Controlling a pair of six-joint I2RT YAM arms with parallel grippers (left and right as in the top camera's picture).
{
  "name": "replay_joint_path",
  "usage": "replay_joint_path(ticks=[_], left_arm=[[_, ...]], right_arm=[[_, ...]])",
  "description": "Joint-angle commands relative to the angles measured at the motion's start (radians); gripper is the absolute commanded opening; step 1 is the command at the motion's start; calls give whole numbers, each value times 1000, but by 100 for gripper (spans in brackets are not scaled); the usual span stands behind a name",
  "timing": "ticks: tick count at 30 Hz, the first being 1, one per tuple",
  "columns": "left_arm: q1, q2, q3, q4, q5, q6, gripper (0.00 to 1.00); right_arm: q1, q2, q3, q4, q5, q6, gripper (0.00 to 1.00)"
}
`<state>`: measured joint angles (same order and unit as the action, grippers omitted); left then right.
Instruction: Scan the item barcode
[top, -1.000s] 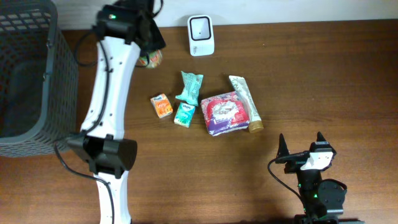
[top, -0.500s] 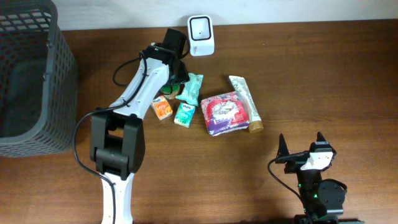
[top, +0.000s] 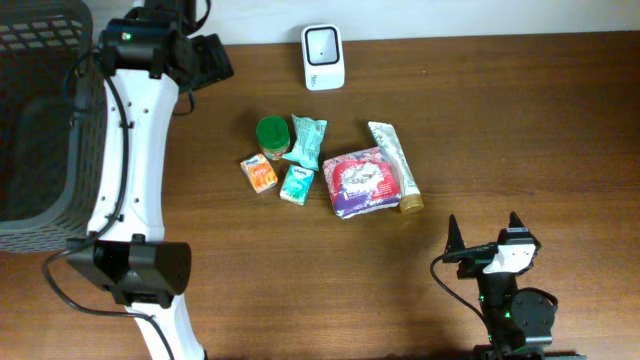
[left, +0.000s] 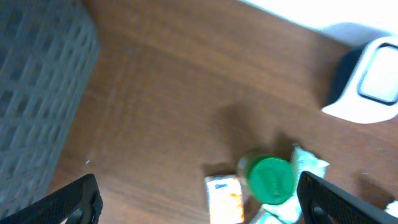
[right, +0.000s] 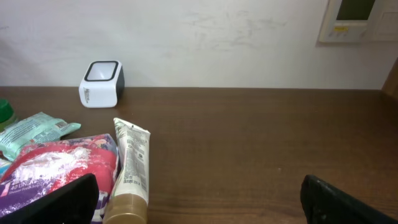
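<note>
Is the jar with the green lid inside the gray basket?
No, the jar stands on the table beside the teal packet.

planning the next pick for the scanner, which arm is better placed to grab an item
Probably left. The left gripper hangs open close to the scanner and the green-lidded jar. The right gripper, also open, sits much farther from both.
</note>
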<state>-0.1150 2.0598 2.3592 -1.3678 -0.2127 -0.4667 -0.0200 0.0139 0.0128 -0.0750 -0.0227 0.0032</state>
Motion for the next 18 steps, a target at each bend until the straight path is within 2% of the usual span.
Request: replay_joint_path(ticks=[1,4,6,8,10,13,15,16,18], left_arm=[[-2,17,-10,-23,7,13,99],[-2,17,-10,-26,7,13,99],[-2,17,-10,-25,7,13,99],[-2,17,-10,-26,7,13,99],[-2,17,-10,-26,7,13,99],[-2,17,-10,-25,7,13,99],[-2,17,-10,-25,7,13,99],[-2,17,-10,-25,7,13,99],[-2,17,-10,-26,7,13,99]], right_arm=[[-7,-8,-7,97,12,22,99],[-6,-8,-7,229,-421,302,99],[-6,-8,-7,368,-460,404,99],[-7,-8,-5,594,-415,405,99],[-8,-6,46,654,-317,366,99],[-8,88,293,518,-253,113,99],[-8,222,483,363,-256,17,99],[-8,360,652,193,-280,-7,99],[-8,518,836,-26,-341,-40,99]])
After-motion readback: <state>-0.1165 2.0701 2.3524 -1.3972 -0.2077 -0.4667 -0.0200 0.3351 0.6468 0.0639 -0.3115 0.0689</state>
